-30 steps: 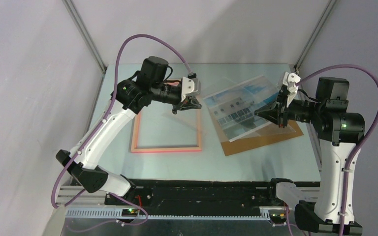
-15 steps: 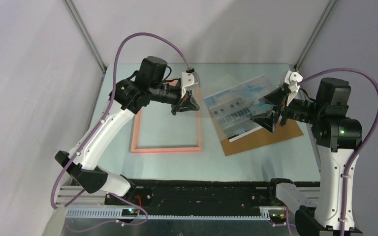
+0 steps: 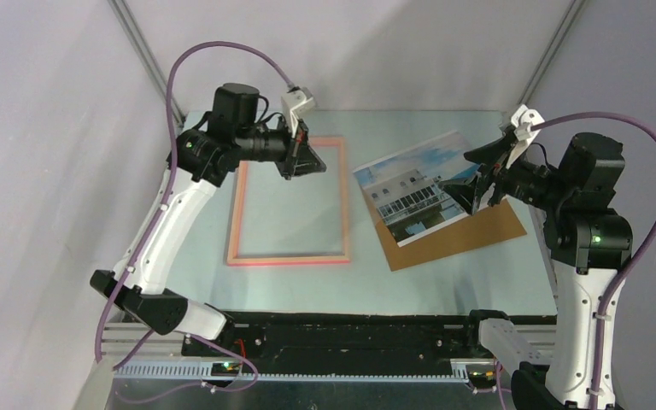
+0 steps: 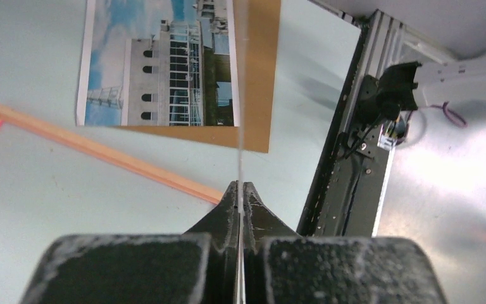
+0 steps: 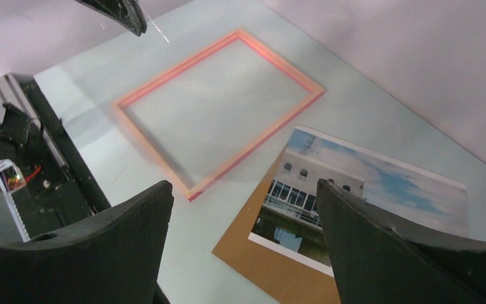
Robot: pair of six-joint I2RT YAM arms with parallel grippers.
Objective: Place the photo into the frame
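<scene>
The pale green tabletop (image 3: 444, 282) carries a brown board (image 3: 470, 237), which lies flat on the right side, a little askew. Only its near and left margins show. A thin clear sheet (image 4: 239, 114), seen edge-on, is raised above the tabletop. A black rail (image 3: 350, 329) runs along the near edge.

No txt, labels, brand marks or nos. I can read in any view; the photo (image 3: 410, 192) shows a bldg only, no legible lettering.
</scene>
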